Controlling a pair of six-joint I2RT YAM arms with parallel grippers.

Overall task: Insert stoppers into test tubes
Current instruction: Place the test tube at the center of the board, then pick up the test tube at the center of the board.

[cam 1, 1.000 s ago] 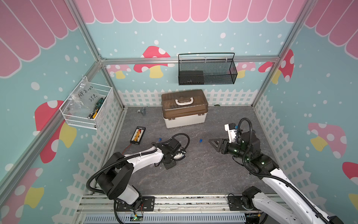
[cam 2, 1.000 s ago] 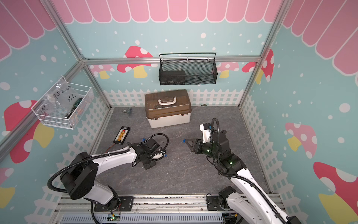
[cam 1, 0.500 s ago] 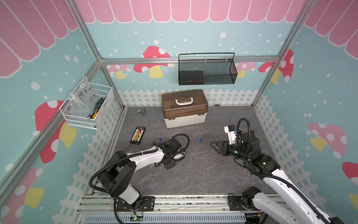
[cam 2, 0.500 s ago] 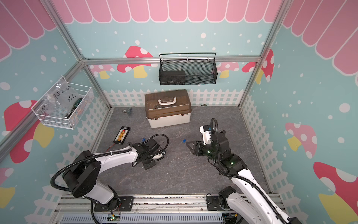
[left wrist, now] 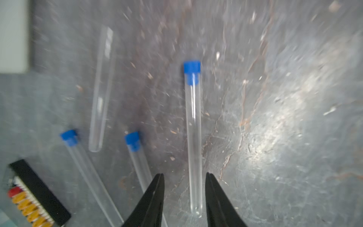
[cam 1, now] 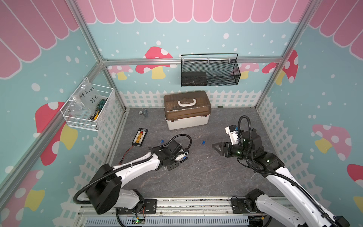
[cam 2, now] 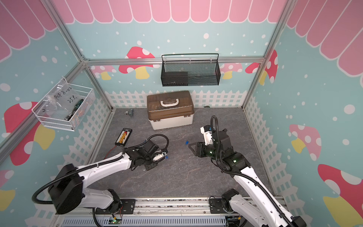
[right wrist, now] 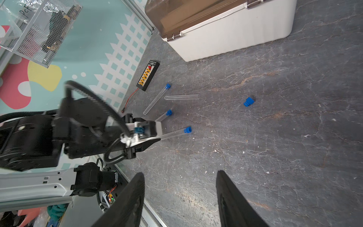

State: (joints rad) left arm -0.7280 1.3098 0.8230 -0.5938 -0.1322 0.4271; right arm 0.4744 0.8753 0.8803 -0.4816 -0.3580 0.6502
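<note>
Grey stone-patterned worktop (cam 1: 196,176) filled the floor of a booth with teal walls and pink mushrooms. At 12 o'clock stood a white toolbox (cam 1: 187,119) with a brown lid. At 10 o'clock lay a black board (cam 1: 139,137) with yellow connectors. A white wire basket (cam 1: 86,116) hung on the 9 o'clock wall and a black mesh basket (cam 1: 209,72) on the 12 o'clock wall.

The test tubes (right wrist: 157,98) lay flat on the worktop, four of them, between the board and the centre. In both top views the left arm hid most of them. Three carried blue stoppers (right wrist: 168,85) in their mouths. The fourth, an open tube (right wrist: 181,97), lay uncapped among them.

The left end effector (left wrist: 184,175) sat low over the worktop with its jaws apart. The rounded end of one capped tube (left wrist: 193,137) lay between the fingertips (left wrist: 157,188). In the blurred left wrist view a gap showed on each side, so nothing was clamped.

The right end effector (right wrist: 180,172) hung above the worktop on the 3 o'clock side and pointed toward 9 o'clock. Its jaws were wide apart and empty. A loose stopper (cam 1: 203,142) lay on its side at about 1 o'clock from the centre, well apart from the tubes and ahead of the right fingers.
</note>
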